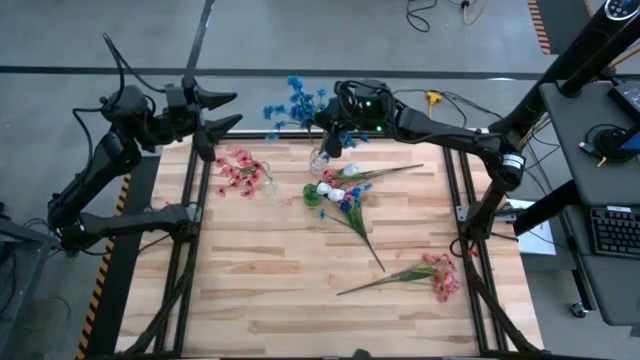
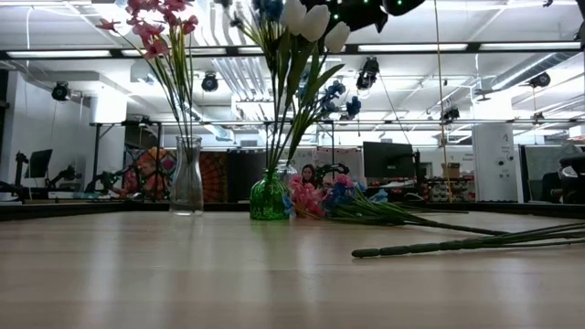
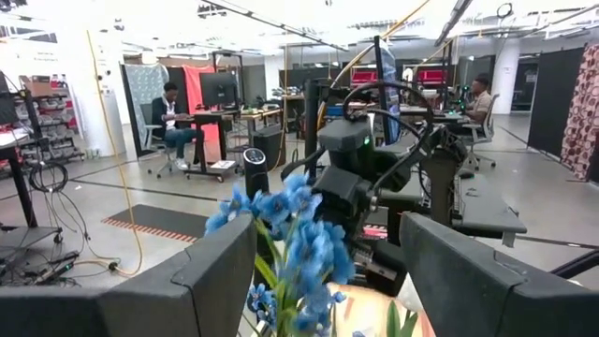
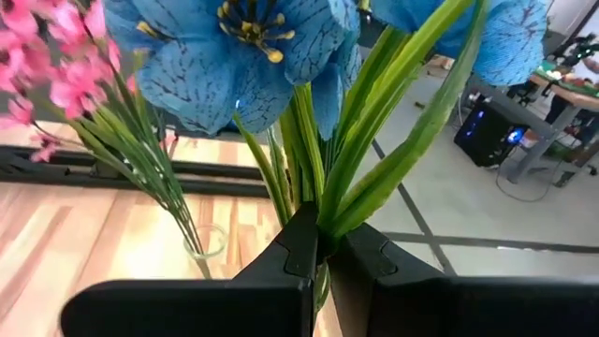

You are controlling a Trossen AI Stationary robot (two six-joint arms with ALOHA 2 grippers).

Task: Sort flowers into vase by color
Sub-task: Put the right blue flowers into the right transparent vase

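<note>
Left gripper: hung above the table's far left edge, fingers parted, nothing between them; this arm waited.
Pink vase: clear glass, standing left of centre, holding a pink sprig; in the low view it stood upright, blossoms high.
Green vase: in the low view just right of the clear one, stems rising out of it, upright; in the high view it was in plain sight, in front of the right gripper.
Blue flowers: held over the far edge, the stems clamped in the right gripper, whose fingers were pinched tight on the green stems (right wrist view showed them meeting around the bunch).
Stem ends: could not tell whether they were already down in the neck of the clear vase under the gripper.
Loose heap: blue and pink sprigs lying flat at table centre, stems crossing.
Pink sprig, near right: lying alone, well apart from the heap.
Stage, as judged: blue bunch being seated; heap and lone pink sprig not yet sorted.
Risk 1: tall, top-heavy blooms could tip the vase if let go while leaning.
Risk 2: the gripper's wrist stood close to the vase; pulling away sideways could knock it.
Risk 3: crossed stems in the heap could drag a wrong colour along on the next pick.
</note>
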